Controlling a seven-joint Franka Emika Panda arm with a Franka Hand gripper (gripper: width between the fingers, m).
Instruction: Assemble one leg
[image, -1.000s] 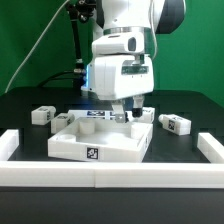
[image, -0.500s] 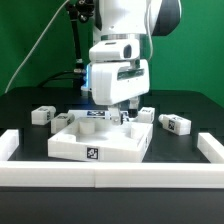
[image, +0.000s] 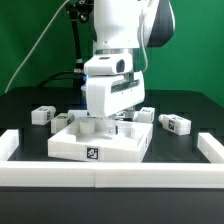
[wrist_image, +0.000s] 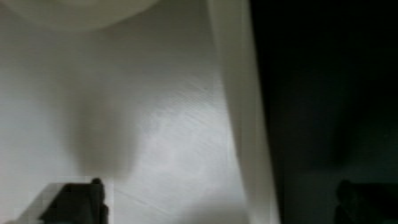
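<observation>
Small white tagged legs lie on the black table: two at the exterior view's left and two at its right. The large flat white tray-like piece lies in the middle, with a tag on its front wall. My gripper hangs low over its far part, and the hand hides most of the fingers. In the wrist view the gripper is open. One fingertip is over the white piece, the other over the black table. The piece's raised rim runs between them. I hold no leg.
Low white walls border the table at the front, the exterior view's left and its right. A black stand and cables rise behind the arm.
The arm has turned and shifted toward the exterior view's left, coming lower over the white tray-like piece. The legs have not moved.
</observation>
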